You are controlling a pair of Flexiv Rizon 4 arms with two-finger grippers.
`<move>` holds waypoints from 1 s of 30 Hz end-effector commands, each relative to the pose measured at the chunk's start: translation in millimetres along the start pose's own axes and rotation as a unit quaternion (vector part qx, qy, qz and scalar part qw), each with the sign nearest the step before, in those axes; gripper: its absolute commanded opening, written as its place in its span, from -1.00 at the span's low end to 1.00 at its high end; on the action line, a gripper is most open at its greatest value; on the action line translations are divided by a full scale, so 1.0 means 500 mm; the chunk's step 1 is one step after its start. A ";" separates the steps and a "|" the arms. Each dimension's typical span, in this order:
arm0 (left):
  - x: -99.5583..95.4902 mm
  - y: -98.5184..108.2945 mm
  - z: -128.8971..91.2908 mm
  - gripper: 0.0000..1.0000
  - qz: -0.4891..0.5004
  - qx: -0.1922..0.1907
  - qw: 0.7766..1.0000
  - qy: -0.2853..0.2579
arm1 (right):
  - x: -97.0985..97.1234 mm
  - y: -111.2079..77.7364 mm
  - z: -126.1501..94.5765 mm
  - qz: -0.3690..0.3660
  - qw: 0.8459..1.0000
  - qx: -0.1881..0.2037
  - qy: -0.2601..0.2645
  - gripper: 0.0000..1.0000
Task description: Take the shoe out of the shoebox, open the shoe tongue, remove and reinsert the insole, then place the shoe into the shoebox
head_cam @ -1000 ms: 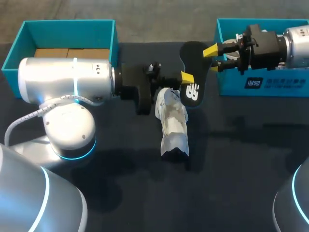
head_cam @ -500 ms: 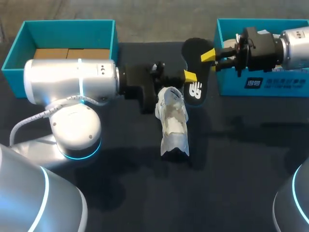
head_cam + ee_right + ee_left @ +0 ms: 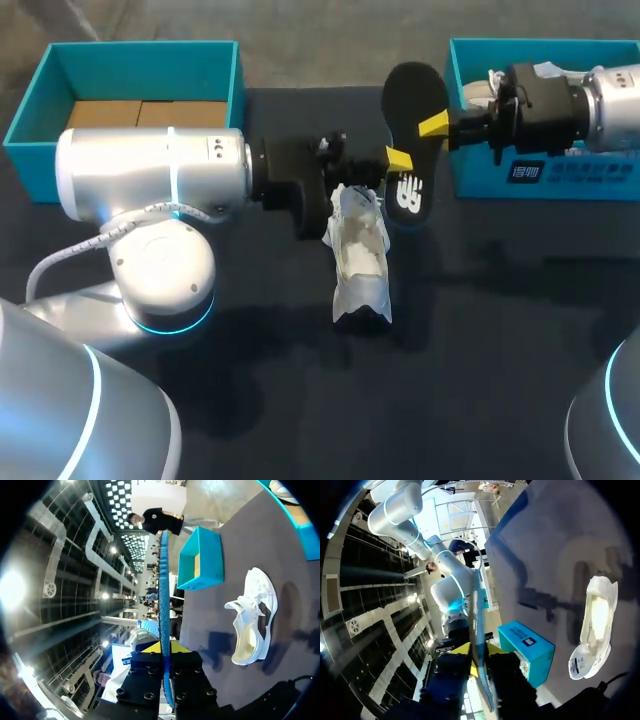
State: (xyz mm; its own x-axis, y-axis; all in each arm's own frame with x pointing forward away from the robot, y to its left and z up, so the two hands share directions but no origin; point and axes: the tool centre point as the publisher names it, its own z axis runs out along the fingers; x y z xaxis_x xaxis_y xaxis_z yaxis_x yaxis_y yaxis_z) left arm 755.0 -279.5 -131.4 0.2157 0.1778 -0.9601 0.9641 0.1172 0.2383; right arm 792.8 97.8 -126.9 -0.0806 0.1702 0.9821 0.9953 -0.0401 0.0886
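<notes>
- Head view: your left gripper [image 3: 398,160] and right gripper [image 3: 436,127] are both pinching the insole [image 3: 410,100], which is sliding toward your right arm. The shoe [image 3: 360,255] is lying just beneath the left gripper.
- Left wrist view: the insole [image 3: 476,620] is sitting edge-on between the gripper's [image 3: 479,652] closed-in tips.
- Right wrist view: the gripper [image 3: 163,647] is clamping the insole [image 3: 163,580] likewise. With the insole out, reinserting looks next.

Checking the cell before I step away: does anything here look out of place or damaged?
Only the insole: it is out of the shoe, held above the table by the left gripper and right gripper, both shut on it. That fits the task. No damage or spill shows.
</notes>
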 end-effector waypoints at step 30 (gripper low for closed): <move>-0.047 0.075 -0.125 1.00 -0.052 0.100 0.931 0.347 | -0.078 0.000 0.020 0.013 0.999 0.013 -0.029 -1.00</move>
State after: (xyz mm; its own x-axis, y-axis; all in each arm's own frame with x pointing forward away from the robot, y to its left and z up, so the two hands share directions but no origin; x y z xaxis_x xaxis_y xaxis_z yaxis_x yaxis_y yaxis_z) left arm 771.0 -224.7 -103.8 0.0415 0.4877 -0.8720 0.9952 0.0577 0.0796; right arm 790.5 96.4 -162.2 -0.0529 0.2275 0.9723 0.9977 -0.0293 0.0611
